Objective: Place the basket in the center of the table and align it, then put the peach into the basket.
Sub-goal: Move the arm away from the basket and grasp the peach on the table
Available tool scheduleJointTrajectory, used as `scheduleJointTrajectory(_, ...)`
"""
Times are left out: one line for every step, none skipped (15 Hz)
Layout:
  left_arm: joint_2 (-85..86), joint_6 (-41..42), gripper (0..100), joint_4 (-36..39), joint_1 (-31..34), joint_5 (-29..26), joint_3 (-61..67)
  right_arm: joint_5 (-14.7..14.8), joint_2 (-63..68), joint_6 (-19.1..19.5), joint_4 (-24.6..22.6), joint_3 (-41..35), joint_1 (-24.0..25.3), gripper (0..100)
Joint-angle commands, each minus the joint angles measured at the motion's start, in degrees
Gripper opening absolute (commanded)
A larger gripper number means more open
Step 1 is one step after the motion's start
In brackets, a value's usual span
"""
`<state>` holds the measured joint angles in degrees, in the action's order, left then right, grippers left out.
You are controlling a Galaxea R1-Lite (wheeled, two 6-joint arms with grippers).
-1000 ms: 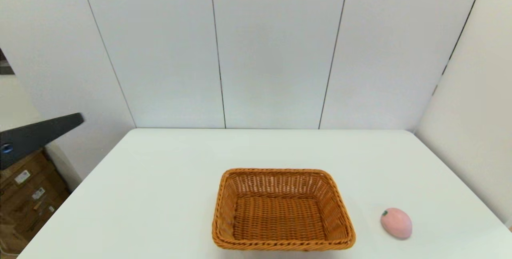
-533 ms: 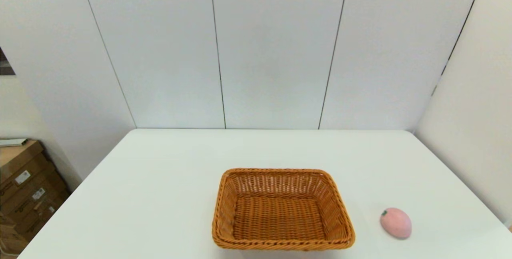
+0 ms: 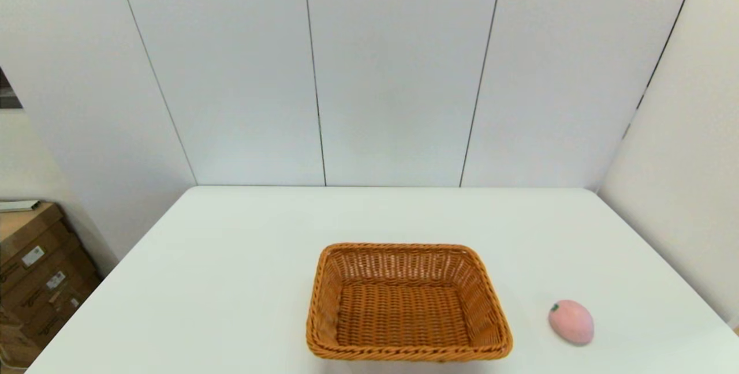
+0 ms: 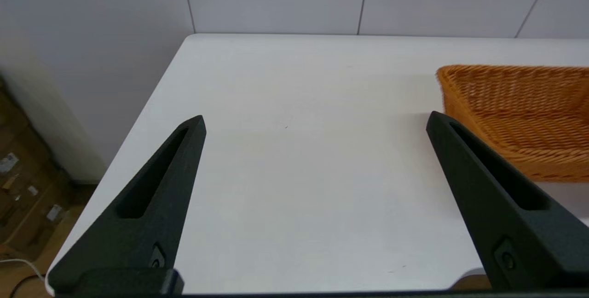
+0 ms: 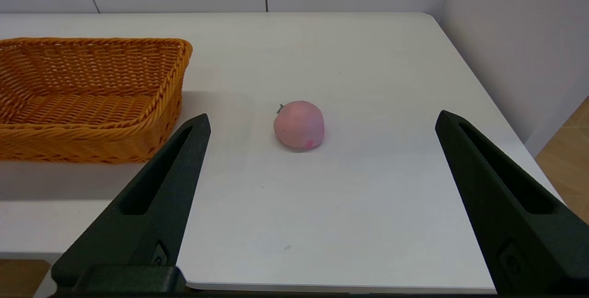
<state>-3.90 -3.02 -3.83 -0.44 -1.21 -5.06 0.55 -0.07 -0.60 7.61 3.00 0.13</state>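
The basket (image 3: pixel 409 302) sits on the white bench (image 3: pixel 231 281), near its front edge and about midway between the left and right sides, its long sides running square with the bench edges; it is upright, open side up, and nothing lies in it. The weave is orange-brown with a braided rim and flared walls. The peach (image 3: pixel 571 321) lies on the bench to the basket's right, apart from it and not touching, near the front right corner, with its small green stem mark turned toward the basket and the far side. In the right wrist view the peach (image 5: pixel 299 125) rests between and beyond the two black fingers of the right gripper (image 5: pixel 322 121), which are spread wide and hold nothing; the gripper hangs off the front edge of the bench, with the basket (image 5: pixel 87 95) off to one side. The left gripper (image 4: pixel 315 123) is likewise spread wide and empty, back at the front edge on the left side, facing bare bench with a corner of the basket (image 4: pixel 520 114) showing past one finger. Neither arm shows in the head view. Cardboard boxes (image 3: pixel 34 270) stand on the floor beyond the bench's left side, and pale wall panels (image 3: pixel 398 74) rise behind it.
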Motion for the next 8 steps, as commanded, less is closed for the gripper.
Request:
scheduleJointTrajectory(4.0, -0.8, 100, 2.6, 0.0, 3.1, 4.4, 0.2, 0.0, 0.2, 0.0, 0.2, 0.0, 100)
scheduleJointTrajectory(4.0, -0.6, 100, 3.8, 0.0, 3.1, 4.8, 0.7, 0.0, 0.4, 0.3, 1.5, 0.0, 100)
scheduleJointTrajectory(4.0, -0.6, 100, 3.8, 0.0, 3.1, 4.8, 0.9, 0.6, 0.5, 1.6, 5.1, 0.0, 100)
scheduleJointTrajectory(4.0, -0.8, 100, 3.9, 0.0, 3.1, 4.8, 0.9, 5.3, 0.5, 4.0, 9.6, 0.0, 100)
scheduleJointTrajectory(4.0, -0.8, 100, 3.9, 0.0, 3.1, 4.8, 0.9, 11.3, 0.1, 5.3, 13.6, 0.0, 100)
scheduleJointTrajectory(4.0, -0.9, 100, 3.9, 0.0, 3.1, 4.8, 0.7, 20.3, 0.2, 5.4, 17.0, 0.0, 100)
scheduleJointTrajectory(4.0, -0.9, 100, 3.9, 0.0, 3.0, 4.8, 0.2, 27.7, 1.5, 5.1, 17.4, 0.4, 100)
scheduleJointTrajectory(4.0, -0.9, 100, 3.9, 0.0, 3.0, 4.8, 0.4, 38.1, 5.0, 4.3, 17.6, 1.1, 100)
